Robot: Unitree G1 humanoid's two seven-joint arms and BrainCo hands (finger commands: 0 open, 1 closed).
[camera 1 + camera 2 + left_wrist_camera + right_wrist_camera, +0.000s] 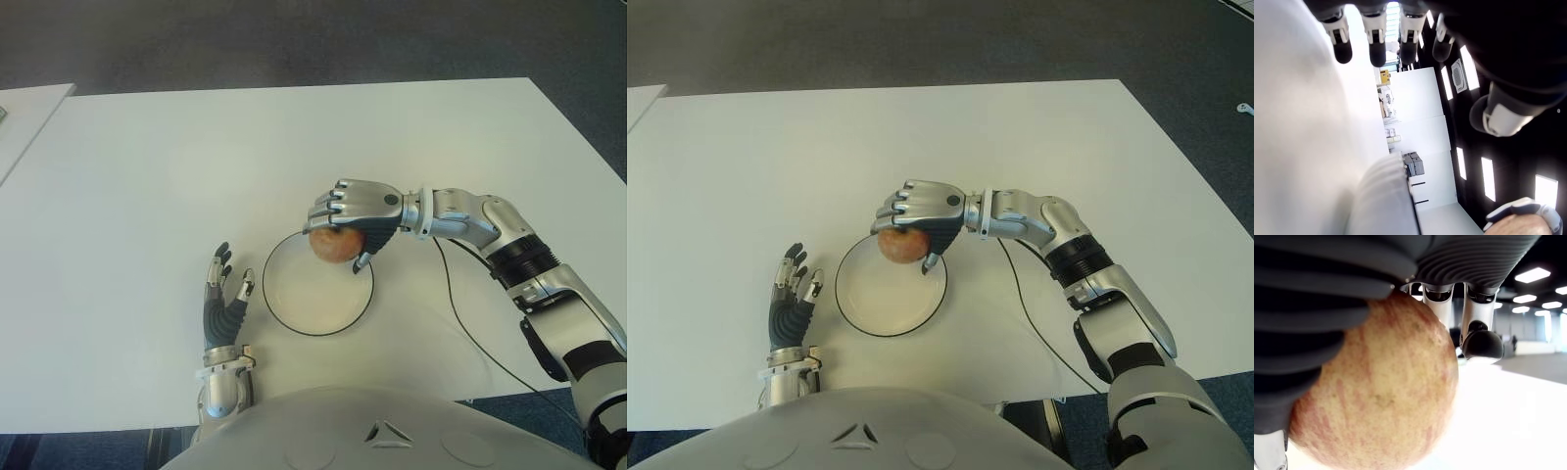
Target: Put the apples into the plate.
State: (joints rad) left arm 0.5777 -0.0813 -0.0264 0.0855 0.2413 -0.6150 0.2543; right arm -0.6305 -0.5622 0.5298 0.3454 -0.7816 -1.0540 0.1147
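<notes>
Left hand (223,299) just beside the plate (294,315), fingers spread, holding nothing. Plate round, white, smooth, dark thin rim, nothing lying in it yet. Apple (335,244) over the plate's far edge, wrapped tight in the right hand (353,217). Round, yellow-red, speckled skin. Only one apple showing. Left to do: lowering, letting go.
</notes>
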